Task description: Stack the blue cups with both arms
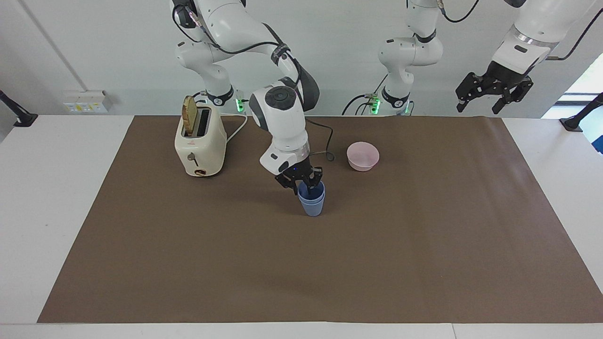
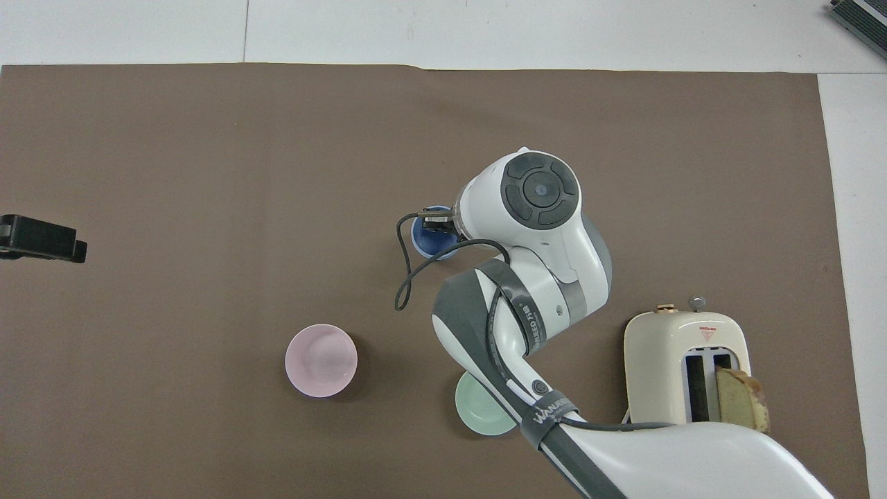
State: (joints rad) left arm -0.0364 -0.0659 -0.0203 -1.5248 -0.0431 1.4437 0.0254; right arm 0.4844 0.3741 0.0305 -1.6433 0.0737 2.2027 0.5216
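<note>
Two blue cups (image 1: 312,203) stand nested, one inside the other, upright on the brown mat near its middle; in the overhead view only part of their rim (image 2: 424,239) shows past the right wrist. My right gripper (image 1: 306,181) is directly over the stack with its fingers spread at the rim of the upper cup, open, one finger reaching into the cup. My left gripper (image 1: 476,109) waits raised over the mat's edge at the left arm's end, open and holding nothing; it also shows at the overhead view's edge (image 2: 41,239).
A pink bowl (image 1: 362,155) sits nearer the robots than the cups, toward the left arm's end. A pale green bowl (image 2: 477,416) lies partly under the right arm. A cream toaster (image 1: 200,141) with a bread slice stands toward the right arm's end.
</note>
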